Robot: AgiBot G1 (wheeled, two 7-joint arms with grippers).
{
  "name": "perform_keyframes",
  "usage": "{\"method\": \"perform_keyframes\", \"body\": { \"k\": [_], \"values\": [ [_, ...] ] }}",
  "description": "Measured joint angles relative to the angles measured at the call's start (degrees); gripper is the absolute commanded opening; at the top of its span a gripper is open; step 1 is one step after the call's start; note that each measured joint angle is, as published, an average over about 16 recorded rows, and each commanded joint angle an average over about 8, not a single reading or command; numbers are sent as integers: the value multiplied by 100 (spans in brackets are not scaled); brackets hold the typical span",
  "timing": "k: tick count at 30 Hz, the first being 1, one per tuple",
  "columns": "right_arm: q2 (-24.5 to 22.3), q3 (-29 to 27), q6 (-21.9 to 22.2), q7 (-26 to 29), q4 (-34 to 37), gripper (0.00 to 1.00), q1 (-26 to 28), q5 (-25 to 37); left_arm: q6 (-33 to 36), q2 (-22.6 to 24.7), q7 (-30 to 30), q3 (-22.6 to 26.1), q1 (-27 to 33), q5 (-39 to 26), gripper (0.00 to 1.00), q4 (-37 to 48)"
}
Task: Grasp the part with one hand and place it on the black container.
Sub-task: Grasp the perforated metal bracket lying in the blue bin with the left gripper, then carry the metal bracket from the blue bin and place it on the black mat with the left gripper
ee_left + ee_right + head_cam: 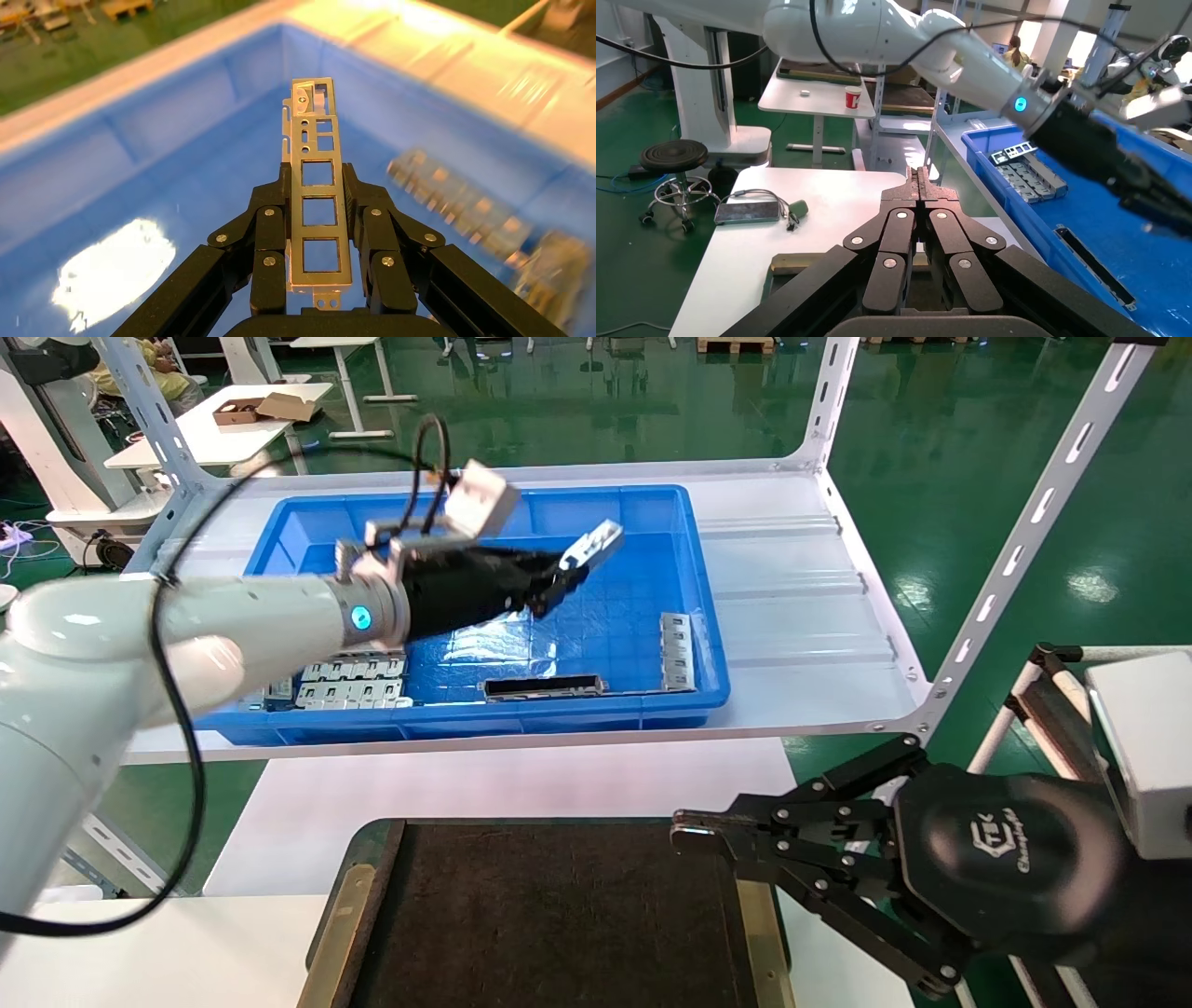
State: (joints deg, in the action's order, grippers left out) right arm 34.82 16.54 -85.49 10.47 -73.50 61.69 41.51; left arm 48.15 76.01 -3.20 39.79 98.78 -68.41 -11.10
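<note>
My left gripper [559,575] is shut on the part [592,545], a slim silver bar with one row of rectangular cut-outs, and holds it in the air above the blue bin [279,537]. In the left wrist view the part [314,189] sits lengthwise between the fingers [269,232] of the left gripper [318,175], its far end sticking out beyond the tips. The black container [559,915], a flat dark tray with brass strips, lies at the near edge. My right gripper [694,831] is shut and empty, parked over the tray's right side; it also shows in the right wrist view [920,184].
In the bin lie wider grey slotted plates [352,680] at the near left, a dark long bar [545,687] near the front wall and another grey plate [677,651] at the right. White slotted shelf posts [1024,533] stand at the right. A white table [807,210] lies under the tray.
</note>
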Motion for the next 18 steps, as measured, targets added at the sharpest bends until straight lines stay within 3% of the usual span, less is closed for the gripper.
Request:
{"method": "perform_keyframes", "body": {
  "k": [10, 18],
  "values": [
    [-2, 4, 2, -2, 0, 0, 1, -3, 1420, -552, -54, -153, -34, 390, 0, -448],
    [-3, 7, 3, -3, 0, 0, 1, -5, 2498, -1255, -575, -260, -644, 802, 0, -1677]
  ]
}}
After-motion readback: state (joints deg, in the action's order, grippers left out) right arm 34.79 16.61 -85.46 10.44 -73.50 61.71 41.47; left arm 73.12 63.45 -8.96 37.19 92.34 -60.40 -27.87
